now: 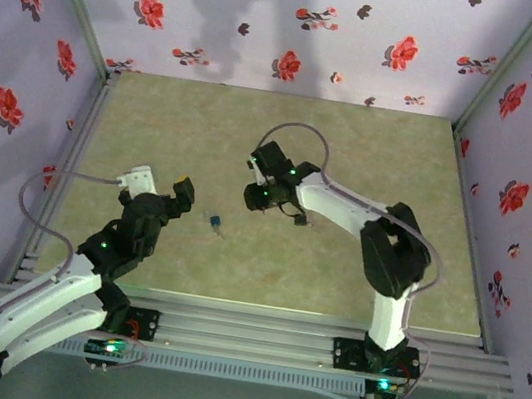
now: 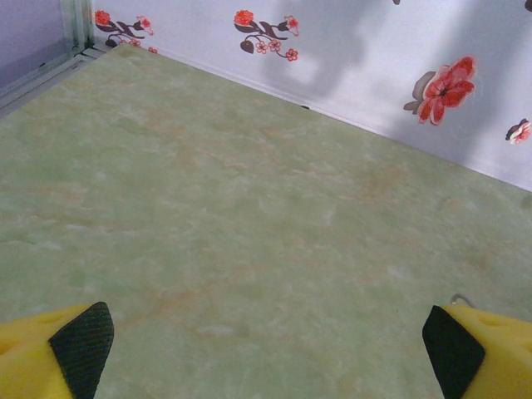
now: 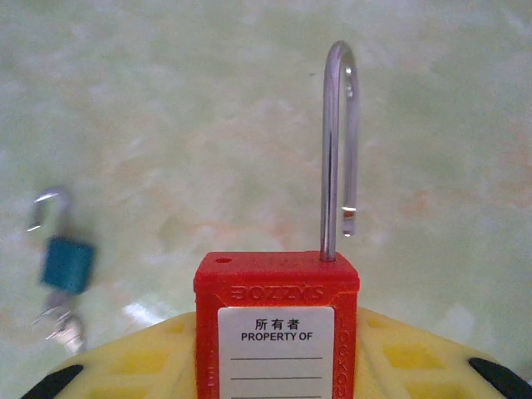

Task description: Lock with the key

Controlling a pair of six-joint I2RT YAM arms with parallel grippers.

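A red padlock [image 3: 278, 324] with a white "PROPERTY OF" label stands upright in my right gripper [image 3: 274, 370], whose yellow fingers are shut on its body. Its steel shackle [image 3: 337, 150] is raised, and the free end hangs clear of the body. In the top view the right gripper [image 1: 254, 196] hovers over the middle of the table. My left gripper [image 2: 266, 349] is open with only bare tabletop between its black pads [image 2: 83, 341]. From above, the left gripper [image 1: 161, 187] sits left of centre. The key lies on the table.
A small blue-headed piece with a metal loop and small metal bits [image 3: 65, 264] lies on the green table [image 1: 371, 176], between the two grippers in the top view [image 1: 213, 220]. Flowered walls [image 1: 304, 23] close in the back and sides.
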